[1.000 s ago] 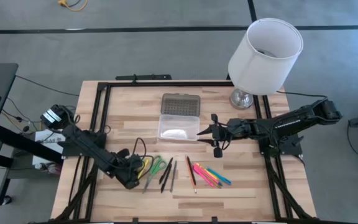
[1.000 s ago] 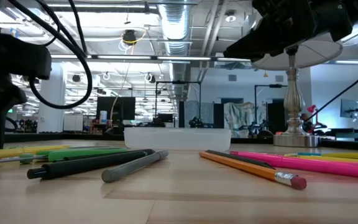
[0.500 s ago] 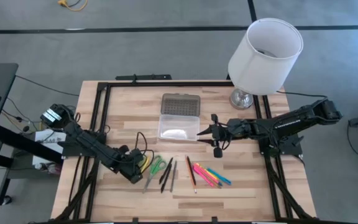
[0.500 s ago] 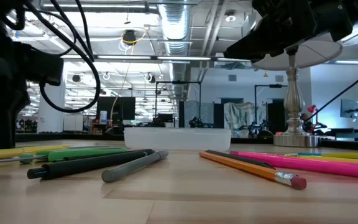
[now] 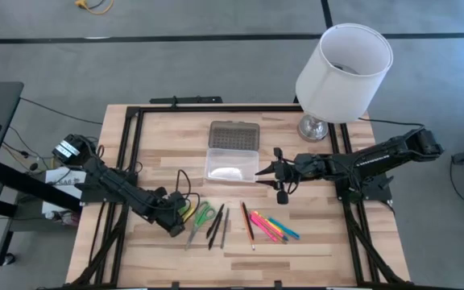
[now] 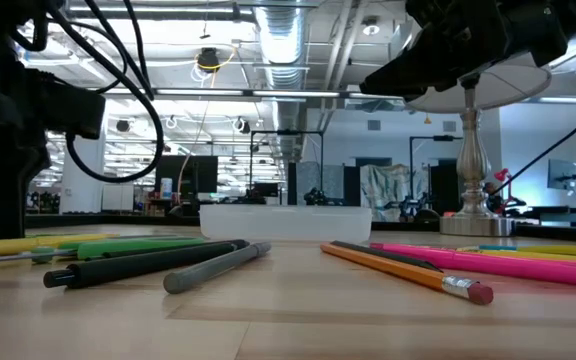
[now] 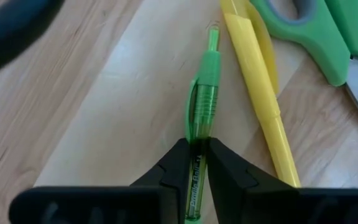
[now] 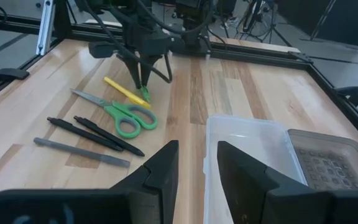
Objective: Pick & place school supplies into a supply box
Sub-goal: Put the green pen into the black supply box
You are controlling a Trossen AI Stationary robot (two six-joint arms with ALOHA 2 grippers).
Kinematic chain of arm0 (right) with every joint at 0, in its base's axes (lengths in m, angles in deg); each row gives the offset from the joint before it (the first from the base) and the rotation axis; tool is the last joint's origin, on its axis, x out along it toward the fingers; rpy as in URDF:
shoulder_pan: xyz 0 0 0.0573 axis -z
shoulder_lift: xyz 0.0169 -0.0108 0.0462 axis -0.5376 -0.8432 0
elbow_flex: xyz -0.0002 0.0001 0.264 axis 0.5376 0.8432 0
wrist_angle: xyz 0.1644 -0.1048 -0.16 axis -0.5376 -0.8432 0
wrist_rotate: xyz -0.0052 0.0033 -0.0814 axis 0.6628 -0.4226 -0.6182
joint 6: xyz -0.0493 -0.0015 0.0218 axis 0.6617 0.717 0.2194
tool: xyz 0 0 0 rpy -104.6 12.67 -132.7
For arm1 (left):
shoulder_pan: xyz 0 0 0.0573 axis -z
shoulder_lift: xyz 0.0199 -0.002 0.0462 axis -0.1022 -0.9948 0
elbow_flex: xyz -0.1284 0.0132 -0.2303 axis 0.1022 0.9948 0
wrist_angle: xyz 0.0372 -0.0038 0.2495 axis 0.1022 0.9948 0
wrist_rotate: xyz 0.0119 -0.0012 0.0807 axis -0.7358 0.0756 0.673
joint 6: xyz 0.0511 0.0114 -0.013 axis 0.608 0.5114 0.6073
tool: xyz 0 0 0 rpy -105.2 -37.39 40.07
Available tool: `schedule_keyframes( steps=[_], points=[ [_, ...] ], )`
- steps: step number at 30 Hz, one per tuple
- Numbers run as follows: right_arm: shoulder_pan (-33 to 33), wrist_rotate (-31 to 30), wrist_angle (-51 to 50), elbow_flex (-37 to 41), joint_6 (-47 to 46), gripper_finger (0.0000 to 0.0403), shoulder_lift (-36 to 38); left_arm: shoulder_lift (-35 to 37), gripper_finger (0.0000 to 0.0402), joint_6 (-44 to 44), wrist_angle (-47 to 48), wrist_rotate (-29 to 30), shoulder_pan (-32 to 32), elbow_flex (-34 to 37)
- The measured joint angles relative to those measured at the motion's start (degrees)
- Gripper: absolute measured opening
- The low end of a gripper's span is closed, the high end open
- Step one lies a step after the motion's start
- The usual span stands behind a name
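While pinching the green pen (image 7: 202, 109) between narrowed fingers (image 7: 173, 167) beside the yellow highlighter (image 7: 257, 93), still down at the table, avoiding the green-handled scissors (image 7: 328, 37); right gripper (image 8: 194, 163) waiting, parted, near the box.

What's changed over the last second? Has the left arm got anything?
The left gripper slid toward the yellow pen and scissors and now pinches the green pen, which lies on the table. The right gripper stayed beside the open supply box; the other supplies haven't moved.
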Motion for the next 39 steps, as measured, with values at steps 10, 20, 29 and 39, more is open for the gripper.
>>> schedule_keyframes(
  steps=[10, 20, 29, 39],
  points=[
    [0.0, 0.01, 0.01, 0.0, -0.02, 0.0107, 0.0, -0.02, 0.0034, 0.83, 3.06, 3.84, -3.69, -0.04],
    [0.0, 0.0, -0.23, 0.0, -0.02, 0.0107, 0.0, -0.22, 0.003, 4.92, 7.69, 6.2, -6.62, -0.02],
    [0.0, 0.0, -0.29, 0.0, -0.02, 0.0107, 0.0, -0.88, 0.0025, 9.04, 15.9, 7.54, -6.96, -5.85],
    [0.0, 0.0, -1.08, 0.0, -0.02, 0.0107, 0.0, -0.66, 0.0024, 14.85, 23.27, 14.25, -8.2, -14.74]
  ],
)
